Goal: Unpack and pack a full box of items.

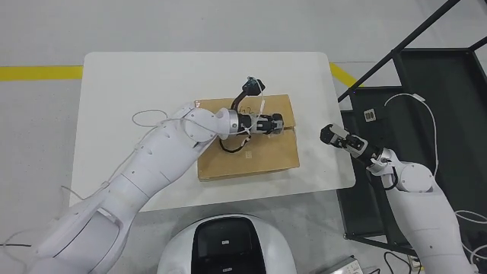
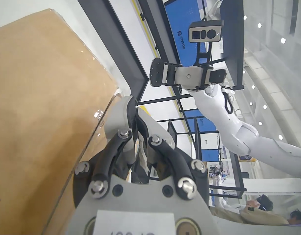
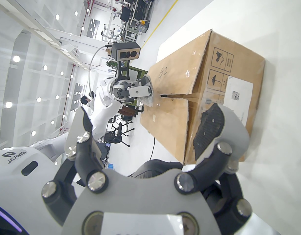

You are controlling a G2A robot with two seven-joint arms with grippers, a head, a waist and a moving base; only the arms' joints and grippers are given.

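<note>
- Box [image 1: 243, 156], cardboard, count one: we log it lying flat near the middle of the surface [image 1: 137, 106]. Its two top flaps are shut and meet at a seam. We judge the unpacking is at the opening step.
- Contents, count unknown: they are hidden under the shut flaps, so we cannot count them.
- Left gripper [image 1: 275, 125], count one: it is held above the box top, over the seam and near the box's right end. Its fingers [image 2: 118, 121] are pressed close together, with a pale crumpled scrap between them that we take for clear tape [image 3: 147, 102]. We judge it is placed there to strip the seal off the seam.
- Right gripper [image 3: 148, 113], count one: it hangs over the right edge of the surface, near the box's labelled end but apart from it. Its fingers are spread wide and hold nothing. We judge it is parked there to steady the box or lift a flap once the seam is free.
- Surface, white, count one: it carries the box.
- Rack [image 1: 426, 122], black, count one: it stands just beside the surface, on the right.
</note>
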